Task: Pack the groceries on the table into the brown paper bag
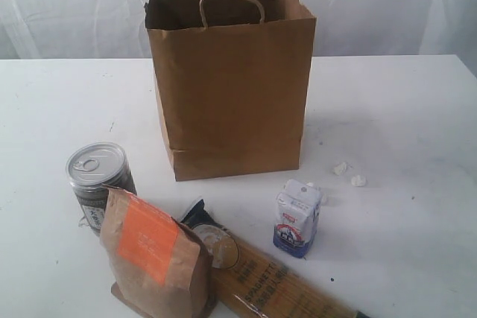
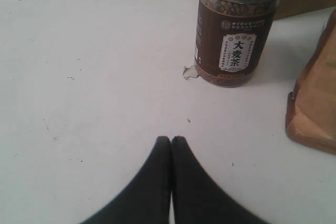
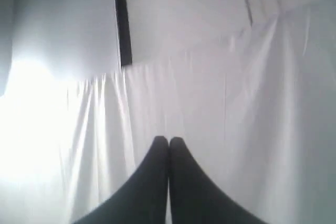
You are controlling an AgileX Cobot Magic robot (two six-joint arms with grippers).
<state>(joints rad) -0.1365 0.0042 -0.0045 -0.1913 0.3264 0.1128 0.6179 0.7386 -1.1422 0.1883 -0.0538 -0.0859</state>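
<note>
Both hands were pressed together and empty: the left hand [image 2: 170, 139] hovered over the table [image 2: 79, 103] with the silver-topped can [image 2: 233, 30] upright ahead, the brown paper bag [image 1: 231, 80] beyond it, so advancing unopened might have toppled the can; the right hand [image 3: 168, 139] faced only curtain [image 3: 236, 103].

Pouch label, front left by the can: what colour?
Plain orange label on the brown pouch; shows best in the exterior view.
</note>
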